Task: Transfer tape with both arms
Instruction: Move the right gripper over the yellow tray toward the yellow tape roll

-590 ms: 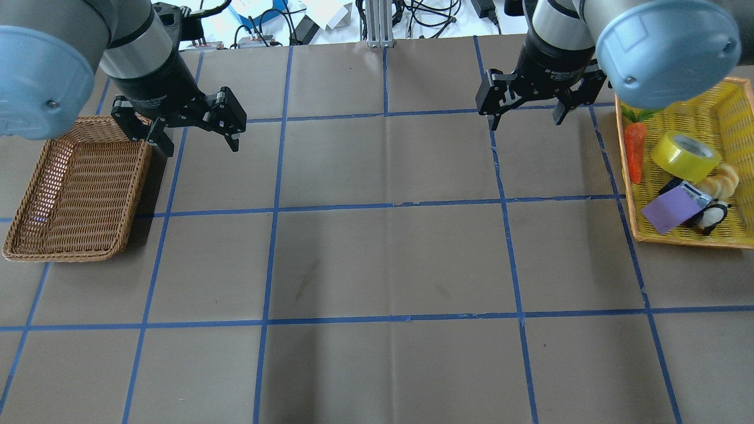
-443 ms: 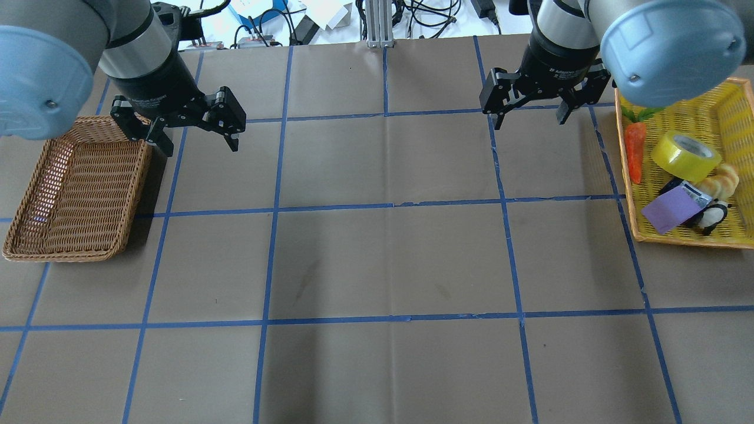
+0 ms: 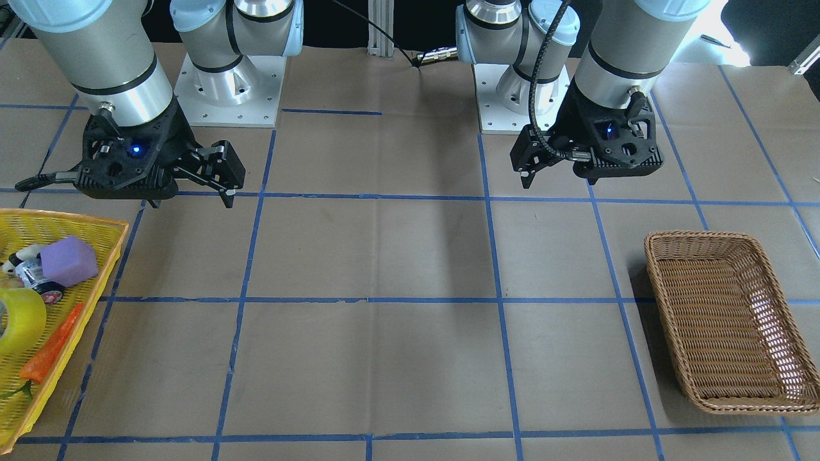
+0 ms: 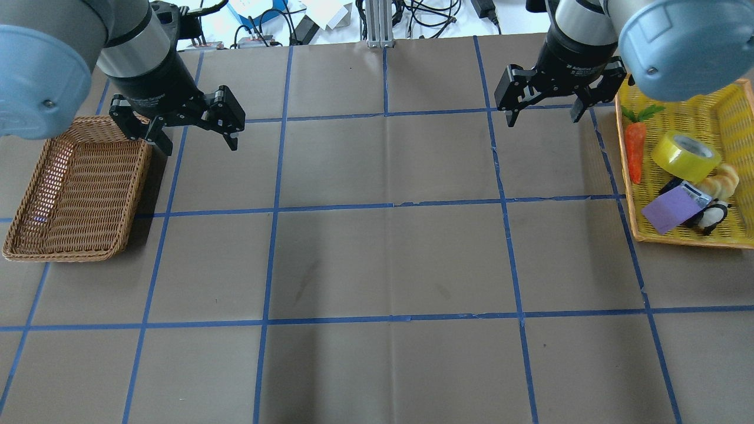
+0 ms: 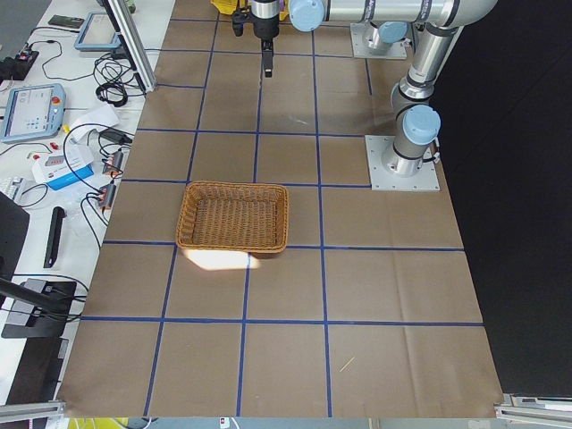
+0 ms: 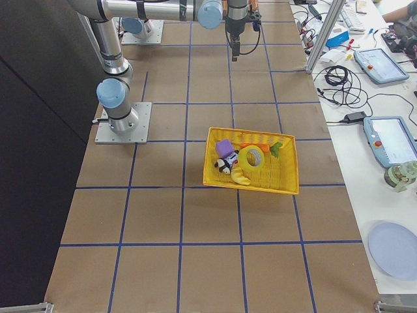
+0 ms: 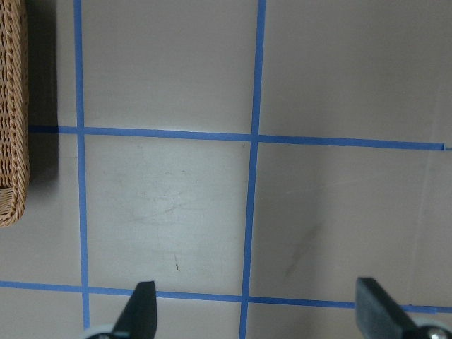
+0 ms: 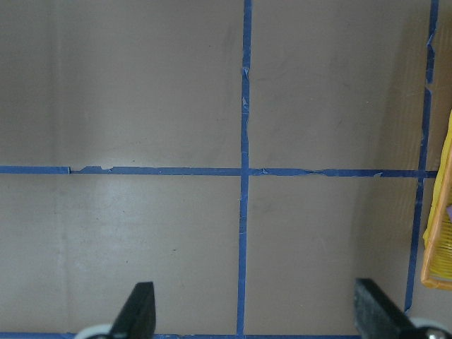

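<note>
overhead exterior view: the right gripper, jaws spread and empty, hangs just outside the yellow basket, at its inner rim. inside that rim lies a carrot. just past it sits the tape, tilted, core hole mostly upward, leaning on a bread roll. the right arm is far nearer, and tight neighbours crowd the grasp. the left gripper, also spread, hovers well apart from the yellow basket beside a wicker basket. the table between offers hand-over room.
</note>
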Controlling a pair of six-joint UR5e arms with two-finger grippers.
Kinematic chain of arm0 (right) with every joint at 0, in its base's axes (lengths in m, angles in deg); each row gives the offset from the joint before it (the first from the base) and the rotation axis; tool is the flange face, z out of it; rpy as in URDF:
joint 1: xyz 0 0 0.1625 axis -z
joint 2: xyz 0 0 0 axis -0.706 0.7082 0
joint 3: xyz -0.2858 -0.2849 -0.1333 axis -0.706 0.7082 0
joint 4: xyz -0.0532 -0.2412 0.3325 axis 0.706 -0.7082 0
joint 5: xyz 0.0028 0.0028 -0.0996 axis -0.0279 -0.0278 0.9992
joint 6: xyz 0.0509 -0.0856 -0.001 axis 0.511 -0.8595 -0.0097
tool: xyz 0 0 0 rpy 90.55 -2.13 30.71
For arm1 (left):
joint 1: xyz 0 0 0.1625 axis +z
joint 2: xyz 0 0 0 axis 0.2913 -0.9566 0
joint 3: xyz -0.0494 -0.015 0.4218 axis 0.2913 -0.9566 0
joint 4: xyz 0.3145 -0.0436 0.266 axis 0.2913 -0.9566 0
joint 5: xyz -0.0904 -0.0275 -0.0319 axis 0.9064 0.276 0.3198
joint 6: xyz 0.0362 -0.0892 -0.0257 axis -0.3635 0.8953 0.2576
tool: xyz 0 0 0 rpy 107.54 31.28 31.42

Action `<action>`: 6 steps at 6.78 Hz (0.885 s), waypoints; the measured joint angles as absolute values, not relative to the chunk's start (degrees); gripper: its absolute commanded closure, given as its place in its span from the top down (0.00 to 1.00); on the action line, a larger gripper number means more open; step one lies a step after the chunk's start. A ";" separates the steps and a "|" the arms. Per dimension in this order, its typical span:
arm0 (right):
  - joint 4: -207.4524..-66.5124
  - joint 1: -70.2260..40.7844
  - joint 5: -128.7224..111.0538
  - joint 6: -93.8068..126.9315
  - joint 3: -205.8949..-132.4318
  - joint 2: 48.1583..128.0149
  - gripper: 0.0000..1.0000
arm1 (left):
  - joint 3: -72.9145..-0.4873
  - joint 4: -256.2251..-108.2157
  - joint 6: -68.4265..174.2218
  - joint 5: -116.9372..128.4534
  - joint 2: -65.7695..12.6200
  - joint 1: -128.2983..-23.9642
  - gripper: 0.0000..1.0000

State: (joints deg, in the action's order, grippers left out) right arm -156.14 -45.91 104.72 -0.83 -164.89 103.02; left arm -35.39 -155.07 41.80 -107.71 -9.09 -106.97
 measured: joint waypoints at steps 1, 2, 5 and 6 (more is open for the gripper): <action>-156.69 -45.02 104.93 -3.47 -164.68 102.58 1.00 | -35.38 -155.01 41.78 -107.71 -9.11 -106.95 1.00; -157.17 -42.36 104.92 -7.73 -164.05 101.54 1.00 | -35.38 -154.99 41.77 -107.71 -9.15 -106.94 1.00; -161.50 -28.98 104.33 -23.85 -160.44 92.45 1.00 | -35.39 -154.59 41.77 -107.71 -9.18 -106.93 1.00; -163.43 -24.52 103.83 -27.87 -158.45 87.49 1.00 | -35.41 -154.53 41.79 -107.71 -9.22 -106.93 1.00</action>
